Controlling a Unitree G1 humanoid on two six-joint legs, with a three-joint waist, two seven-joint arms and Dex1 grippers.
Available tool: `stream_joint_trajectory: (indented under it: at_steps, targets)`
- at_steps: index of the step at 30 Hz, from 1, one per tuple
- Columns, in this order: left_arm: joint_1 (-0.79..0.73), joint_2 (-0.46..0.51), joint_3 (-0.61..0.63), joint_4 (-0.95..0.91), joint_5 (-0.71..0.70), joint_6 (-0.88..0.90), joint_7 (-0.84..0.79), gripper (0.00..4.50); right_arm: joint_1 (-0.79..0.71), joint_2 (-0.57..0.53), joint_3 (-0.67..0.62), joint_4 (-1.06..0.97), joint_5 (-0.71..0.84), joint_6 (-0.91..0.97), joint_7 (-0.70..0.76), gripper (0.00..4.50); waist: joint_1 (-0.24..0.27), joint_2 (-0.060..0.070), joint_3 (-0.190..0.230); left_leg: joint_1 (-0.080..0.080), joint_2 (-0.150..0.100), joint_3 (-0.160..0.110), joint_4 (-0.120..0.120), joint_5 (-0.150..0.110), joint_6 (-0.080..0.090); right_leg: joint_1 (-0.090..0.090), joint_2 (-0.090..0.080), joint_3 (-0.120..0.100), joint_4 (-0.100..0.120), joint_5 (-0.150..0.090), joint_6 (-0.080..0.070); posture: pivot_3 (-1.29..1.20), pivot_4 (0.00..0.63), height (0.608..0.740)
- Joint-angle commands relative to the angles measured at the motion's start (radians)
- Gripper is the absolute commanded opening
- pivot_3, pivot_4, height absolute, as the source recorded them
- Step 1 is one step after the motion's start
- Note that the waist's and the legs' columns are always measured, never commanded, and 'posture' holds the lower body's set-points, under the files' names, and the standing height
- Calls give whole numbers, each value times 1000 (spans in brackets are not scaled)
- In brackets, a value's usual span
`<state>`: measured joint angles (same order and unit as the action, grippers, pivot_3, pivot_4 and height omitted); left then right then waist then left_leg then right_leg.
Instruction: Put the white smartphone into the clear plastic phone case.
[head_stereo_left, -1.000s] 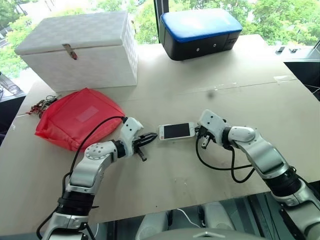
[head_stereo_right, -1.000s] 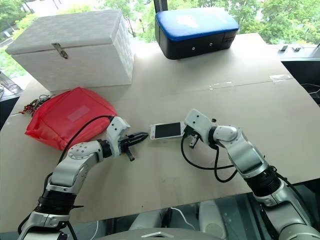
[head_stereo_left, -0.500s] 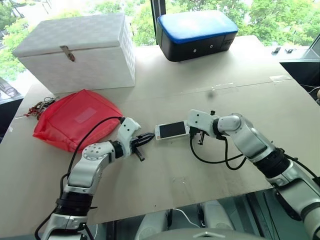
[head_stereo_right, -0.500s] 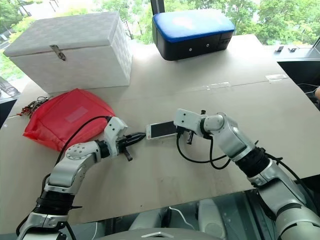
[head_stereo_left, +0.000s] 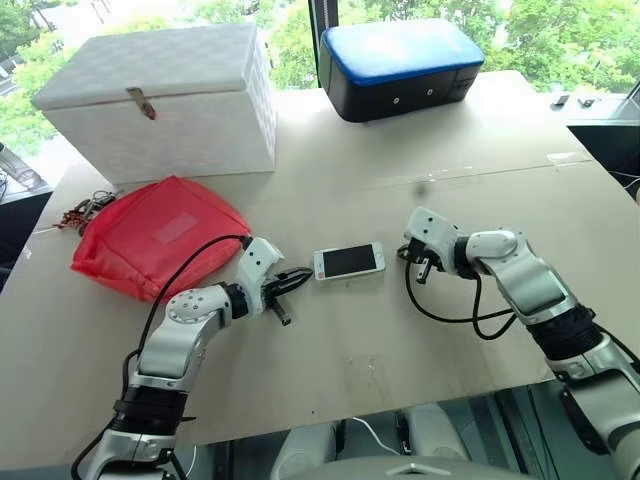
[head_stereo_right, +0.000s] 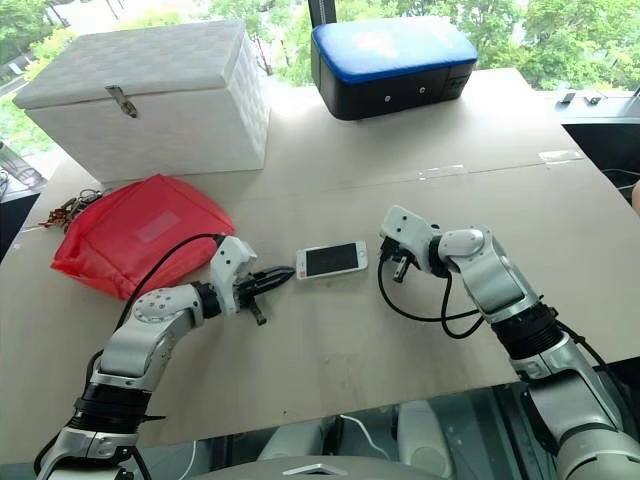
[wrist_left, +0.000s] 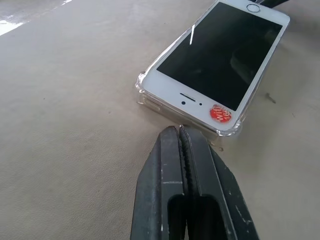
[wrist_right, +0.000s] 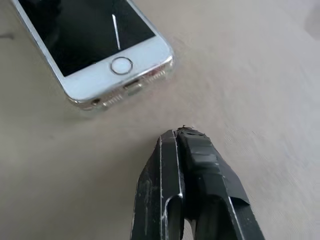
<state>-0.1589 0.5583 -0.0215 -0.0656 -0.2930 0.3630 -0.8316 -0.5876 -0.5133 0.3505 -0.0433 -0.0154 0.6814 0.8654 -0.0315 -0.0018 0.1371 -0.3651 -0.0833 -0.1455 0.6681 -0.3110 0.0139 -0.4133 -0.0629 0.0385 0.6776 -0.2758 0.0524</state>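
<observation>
Left wrist view shows the white smartphone (wrist_left: 220, 60) seated in the clear plastic phone case (wrist_left: 141, 91), a red round sticker (wrist_left: 221, 113) (writing unreadable) on its bezel. It lies mid-table (head_stereo_left: 330, 330), between the clenched left gripper (head_stereo_left: 305, 272) and clenched right gripper (head_stereo_left: 408, 258). Near the far edge stand a white box (head_stereo_left: 160, 100) and a blue-topped black box (head_stereo_left: 400, 65).

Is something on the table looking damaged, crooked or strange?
Nothing stands out. The white smartphone lies flat, screen up, inside the clear plastic phone case on the table, with an orange round sticker near its earpiece.
</observation>
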Motion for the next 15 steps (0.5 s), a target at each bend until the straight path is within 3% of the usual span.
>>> stream_joint_trajectory:
  at_steps: [1, 15]
  targets:
    - [3, 8, -13, 7, 10, -10, -15, 34, -2, 10, -25, -61, 32, 16, 1, 0, -1, 0, 0, 0, 0, 0, 0, 0, 0, 0, 0, 0, 0, 0, 0, 0, 150, 740]
    - [-17, -1, -12, 22, 16, -28, -24, 34, -41, 62, 88, -117, 43, 22, 32, 0, -4, 0, 0, 0, 0, 0, 0, 0, 0, 0, 0, 0, 0, 0, 0, 0, 150, 740]
